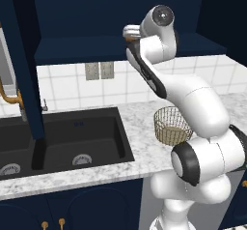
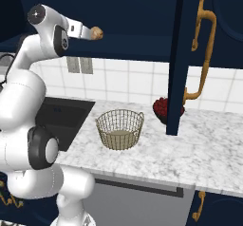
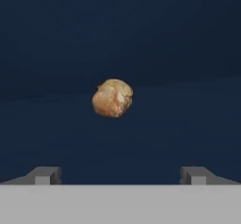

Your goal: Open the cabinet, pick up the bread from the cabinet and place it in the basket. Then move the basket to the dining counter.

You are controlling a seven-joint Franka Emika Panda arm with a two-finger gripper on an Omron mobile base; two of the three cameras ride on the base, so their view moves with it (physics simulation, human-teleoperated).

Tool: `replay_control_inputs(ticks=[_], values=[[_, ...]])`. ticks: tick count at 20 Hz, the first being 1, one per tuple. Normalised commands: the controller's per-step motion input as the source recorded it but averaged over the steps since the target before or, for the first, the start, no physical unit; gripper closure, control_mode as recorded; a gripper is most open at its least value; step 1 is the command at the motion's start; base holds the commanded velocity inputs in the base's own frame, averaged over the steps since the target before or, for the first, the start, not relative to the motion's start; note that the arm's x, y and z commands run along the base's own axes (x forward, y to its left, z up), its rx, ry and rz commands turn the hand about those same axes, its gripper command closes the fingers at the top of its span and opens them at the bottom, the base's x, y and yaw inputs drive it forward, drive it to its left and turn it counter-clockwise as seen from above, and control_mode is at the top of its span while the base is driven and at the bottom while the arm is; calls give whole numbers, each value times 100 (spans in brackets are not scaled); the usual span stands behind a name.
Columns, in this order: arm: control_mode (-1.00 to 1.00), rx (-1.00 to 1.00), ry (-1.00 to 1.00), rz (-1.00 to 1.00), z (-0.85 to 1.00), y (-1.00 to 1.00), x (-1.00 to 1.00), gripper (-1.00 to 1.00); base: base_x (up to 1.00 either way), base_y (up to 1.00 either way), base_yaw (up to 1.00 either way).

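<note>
The cabinet stands open, its doors swung out toward me. The bread, a small golden-brown lump, lies on the dark shelf inside. My gripper is open and points straight at the bread from a short distance, with nothing between its fingertips. From the right base view the bread sits just beyond my gripper. The wire basket stands empty on the marble counter below; the basket is partly behind my arm. The dining counter is out of view.
A black sink with a grey metal faucet is set in the counter left of the basket. The left cabinet door hangs edge-on over the sink. A dark red object sits behind the right door.
</note>
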Motion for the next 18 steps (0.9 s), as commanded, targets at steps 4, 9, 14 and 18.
replay_control_inputs(ticks=[4, 9, 14, 18], values=[[-100, 0, 16, -2, 0, -2, 48, -100, 0, 0, 0], [-100, 0, 5, 0, -1, 12, 52, -100, 0, 0, 0], [-100, 0, 0, 0, -20, 0, 74, -100, 0, 0, 0], [-100, 0, 0, -2, -10, 6, 72, -100, 0, 0, 0]])
